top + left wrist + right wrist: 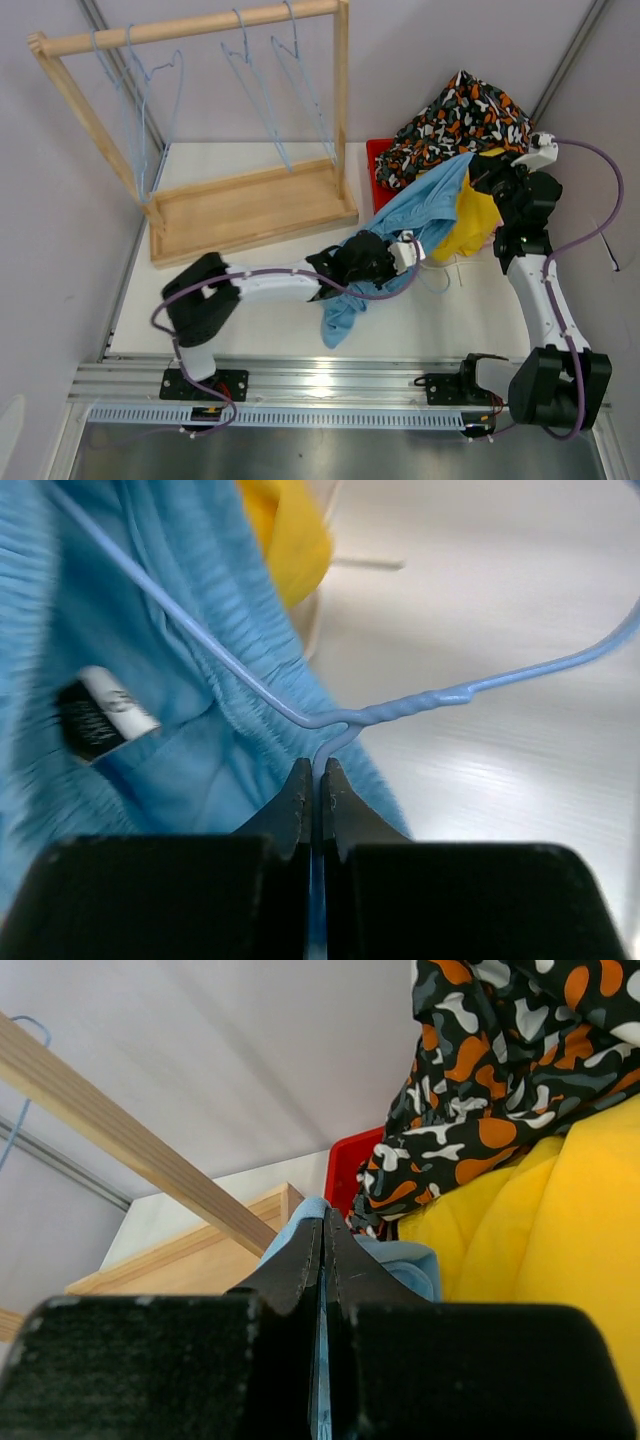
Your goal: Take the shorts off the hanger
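The light blue shorts (420, 205) stretch slantwise across the table between my two grippers, with one end hanging down at the near side (340, 318). My left gripper (408, 250) is shut on the thin blue wire hanger (420, 700), pinching the wire just below its twisted neck; that wire lies over the shorts' waistband (170, 670). My right gripper (478, 170) is shut on the upper edge of the light blue shorts (300, 1222). Yellow shorts (468, 225) lie under the right gripper, and the black-orange-white blotched shorts (460, 120) are heaped behind it.
A wooden rack (250, 205) stands at the back left, with several empty wire hangers (290, 90) on its top bar. A red bin (378, 165) sits to the right of the rack, under the blotched shorts. The right arm (540, 290) rises along the right side.
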Action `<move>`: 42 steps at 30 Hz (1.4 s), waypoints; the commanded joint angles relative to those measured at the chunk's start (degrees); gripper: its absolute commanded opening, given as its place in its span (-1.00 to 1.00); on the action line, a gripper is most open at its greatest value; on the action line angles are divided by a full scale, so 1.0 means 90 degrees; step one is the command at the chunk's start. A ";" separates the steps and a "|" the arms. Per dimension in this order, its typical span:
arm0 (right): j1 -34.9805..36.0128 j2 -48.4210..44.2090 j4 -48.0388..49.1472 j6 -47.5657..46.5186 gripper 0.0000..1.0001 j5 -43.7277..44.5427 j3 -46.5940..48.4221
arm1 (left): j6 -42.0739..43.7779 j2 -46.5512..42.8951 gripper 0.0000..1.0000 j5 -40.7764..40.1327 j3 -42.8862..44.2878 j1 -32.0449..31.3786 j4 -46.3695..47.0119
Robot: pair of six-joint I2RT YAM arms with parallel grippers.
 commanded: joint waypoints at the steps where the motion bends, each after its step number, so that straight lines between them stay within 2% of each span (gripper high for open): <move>1: -0.0058 0.0412 0.0555 0.0061 -1.00 0.0100 0.0524 | -0.0857 -0.1695 -1.00 0.1327 -0.0091 -0.0093 -0.0906; 5: -0.0058 0.0803 0.0780 0.0285 -1.00 0.0080 0.0769 | -0.1210 -0.2691 -1.00 0.2111 -0.0121 -0.0395 -0.1943; 8: -0.0058 0.1155 0.0771 0.0306 -1.00 0.0139 0.1051 | -0.1415 -0.3560 -1.00 0.2240 -0.0033 -0.0883 -0.2587; 12: -0.0068 0.1643 0.0489 0.0169 -1.00 0.0081 0.1471 | -0.2215 -0.4654 -1.00 0.2523 -0.0082 -0.1507 -0.2688; 15: -0.0068 0.1839 0.0283 0.0100 -1.00 0.0090 0.1580 | -0.2850 -0.5328 -1.00 0.2476 0.0025 -0.1733 -0.2804; 21: -0.0068 0.1586 0.0263 0.0382 -1.00 -0.0007 0.1123 | -0.3057 -0.6032 -1.00 0.1794 0.0318 -0.1851 -0.3234; 24: 0.0010 0.0992 0.0370 0.0743 -1.00 -0.0465 0.0683 | -0.2630 -0.5994 -1.00 0.1061 0.0494 -0.1841 -0.3274; 25: 0.0107 0.0758 0.0487 0.0755 -1.00 -0.0892 0.0285 | -0.2472 -0.5916 -1.00 0.0431 0.0717 -0.1841 -0.3206; 27: 0.0798 -0.0082 0.0683 0.0338 -1.00 -0.1305 -0.0311 | -0.2032 -0.5527 -1.00 -0.0459 0.1165 -0.1783 -0.3069; 28: 0.1169 -0.0404 0.0644 0.0054 -1.00 -0.1258 -0.0459 | -0.1886 -0.5332 -1.00 -0.0851 0.1313 -0.1754 -0.3011; 29: 0.1917 -0.0968 0.0344 -0.0238 -1.00 -0.1151 -0.0558 | -0.1701 -0.4953 -1.00 -0.1126 0.1692 -0.1657 -0.2991; 31: 0.2469 -0.1391 0.0050 -0.0747 -1.00 -0.0888 -0.0695 | -0.1689 -0.4570 -1.00 -0.1652 0.2435 -0.1413 -0.3039; 32: 0.2616 -0.1538 -0.0193 -0.0778 -1.00 -0.0993 -0.0676 | -0.1766 -0.4413 -1.00 -0.1723 0.3105 -0.1073 -0.3030; 34: 0.2666 -0.1735 -0.0555 -0.0817 -1.00 -0.1344 -0.0521 | -0.1961 -0.4042 -1.00 -0.1637 0.3539 -0.0613 -0.3029; 35: 0.2657 -0.1774 -0.0751 -0.0885 -1.00 -0.1326 -0.0317 | -0.2088 -0.3954 -1.00 -0.1539 0.3725 -0.0147 -0.3049; 36: 0.2666 -0.1832 -0.0994 -0.0963 -1.00 -0.1278 -0.0218 | -0.2089 -0.3788 -1.00 -0.1471 0.4307 0.0032 -0.3068; 40: 0.2560 -0.1570 -0.1075 -0.1422 -1.00 -0.0059 0.0533 | -0.1943 -0.3484 -1.00 -0.1568 0.5716 0.0356 -0.3799; 42: 0.2394 -0.1132 -0.1172 -0.1560 -1.00 0.0332 0.1634 | -0.2108 -0.3542 -1.00 -0.1549 0.5933 0.0356 -0.4268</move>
